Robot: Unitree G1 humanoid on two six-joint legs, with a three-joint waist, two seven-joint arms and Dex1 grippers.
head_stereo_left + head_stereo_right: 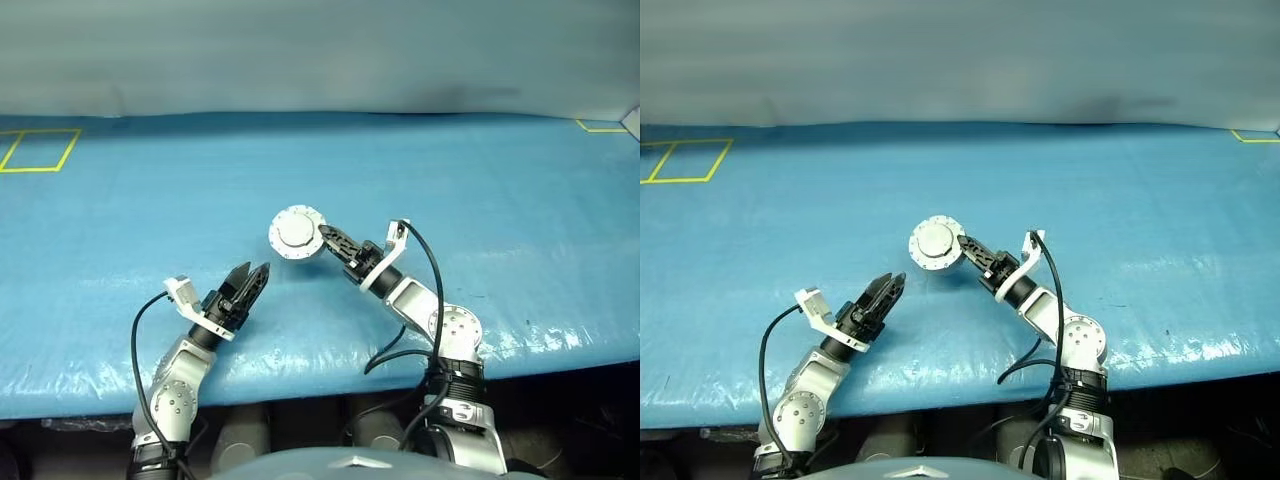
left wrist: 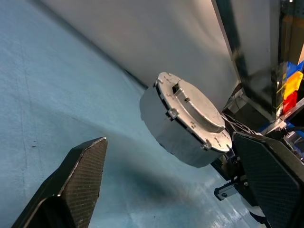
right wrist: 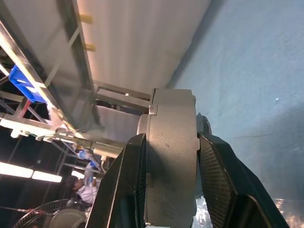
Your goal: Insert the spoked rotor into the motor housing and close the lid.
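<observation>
Presently the motor housing (image 1: 297, 232), lid (image 2: 192, 112) closed, hangs above the blue bench (image 1: 520, 200), pinched across its faces by the right end effector (image 1: 325, 238). Rigid, smooth metal: likely heavy, slippery. Left end effector (image 1: 249, 276) spread, empty.

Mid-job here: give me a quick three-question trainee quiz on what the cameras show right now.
1. True or false: the lid is closed on the motor housing.
2. Which end effector holds the housing: A left, B right?
3. Fill in: the left end effector's fingers stand ____.

Key: 1 true; 2 B; 3 open, gripping nothing.
</observation>
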